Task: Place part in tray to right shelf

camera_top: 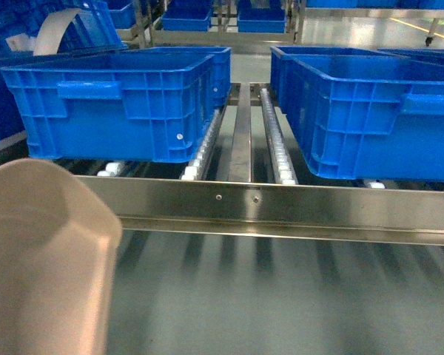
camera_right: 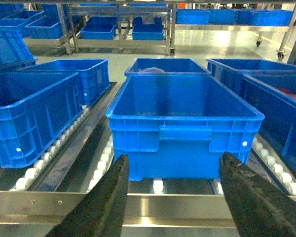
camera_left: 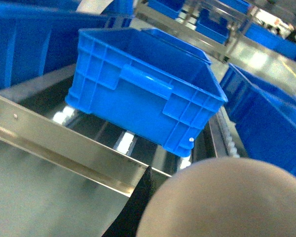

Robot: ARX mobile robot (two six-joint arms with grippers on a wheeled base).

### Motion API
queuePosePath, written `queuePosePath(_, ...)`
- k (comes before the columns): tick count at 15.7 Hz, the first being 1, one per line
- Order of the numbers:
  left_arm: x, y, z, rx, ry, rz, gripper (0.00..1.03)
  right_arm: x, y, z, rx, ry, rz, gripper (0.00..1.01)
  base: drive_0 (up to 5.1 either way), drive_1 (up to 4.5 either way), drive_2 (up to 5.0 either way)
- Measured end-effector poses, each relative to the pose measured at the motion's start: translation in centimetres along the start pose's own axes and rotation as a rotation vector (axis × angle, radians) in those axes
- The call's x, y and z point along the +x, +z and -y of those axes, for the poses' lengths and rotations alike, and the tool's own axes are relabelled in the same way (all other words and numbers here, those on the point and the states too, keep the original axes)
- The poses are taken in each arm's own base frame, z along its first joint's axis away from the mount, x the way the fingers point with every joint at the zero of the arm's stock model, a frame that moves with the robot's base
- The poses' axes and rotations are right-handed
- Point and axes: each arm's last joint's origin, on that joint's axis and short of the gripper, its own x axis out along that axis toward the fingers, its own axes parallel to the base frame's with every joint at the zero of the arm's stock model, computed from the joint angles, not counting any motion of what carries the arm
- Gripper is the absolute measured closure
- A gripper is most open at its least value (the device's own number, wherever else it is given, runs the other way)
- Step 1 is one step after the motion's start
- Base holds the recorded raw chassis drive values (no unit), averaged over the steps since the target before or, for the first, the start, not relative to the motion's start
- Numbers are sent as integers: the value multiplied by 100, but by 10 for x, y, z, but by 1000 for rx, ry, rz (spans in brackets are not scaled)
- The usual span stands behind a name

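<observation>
The beige plastic scoop-shaped tray (camera_top: 44, 251) hangs low-left before the stainless-steel roller shelf (camera_top: 281, 203). The right hand (camera_right: 172, 197) gapes wide, empty; the left hand is nearly shut on the tray. The blue part is unseen — tipping the tray could spill it.

I can only see part of the tray (camera_top: 44, 251): in the head view it fills the lower left corner, with its handle and lower body cut off by the edges. From the left wrist it is a blurred beige dome (camera_left: 227, 202) at the bottom, and it hides most of the left gripper, which is nearly closed on it. Only one dark finger (camera_left: 138, 207) shows beside it. The right gripper (camera_right: 172, 197) shows two dark fingers (camera_right: 106, 202) spread apart, cut off at the bottom edge. The crate (camera_right: 182, 123) ahead of them shows some of its floor over its front wall. I cannot see the blue part anywhere.
</observation>
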Motion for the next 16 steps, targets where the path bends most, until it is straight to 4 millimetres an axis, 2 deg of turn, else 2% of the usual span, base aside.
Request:
queuePosePath(3, -14, 13, -4, 177, -103, 84, 91, -9, -17, 5, 4, 14, -19, 63, 0, 0, 0)
queuePosePath(4, -20, 14, -10, 232, -110, 115, 91, -17, -25, 9, 6, 18, -17, 74, 0, 0, 0)
queuePosePath(5, -24, 10, -17, 262, -96, 109, 91, -20, -29, 11, 8, 11, -15, 81, 0, 0, 0)
queuePosePath(6, -28, -5, -31, 304, -65, 60, 91, -26, -35, 16, 9, 2, -12, 94, 0, 0, 0)
queuePosePath(7, -35, -17, -41, 330, -67, 25, 91, -33, -44, 18, 11, 15, -17, 99, 0, 0, 0)
queuePosePath(9, -43, -12, -45, 324, -88, 72, 91, -41, -52, 21, 12, 11, -18, 99, 0, 0, 0)
queuePosePath(10, -47, -12, -49, 321, -85, 88, 91, -46, -57, 29, 13, 15, -17, 99, 0, 0, 0)
queuePosePath(11, -50, -16, -52, 323, -81, 77, 91, -48, -59, 33, 13, 1, -15, 99, 0, 0, 0)
queuePosePath(13, -55, -25, -60, 327, -76, 46, 91, -54, -64, 33, 14, 7, -18, 99, 0, 0, 0)
queuePosePath(16, -62, -23, -72, 324, -61, 72, 91, -62, -70, 32, 15, 11, -19, 99, 0, 0, 0)
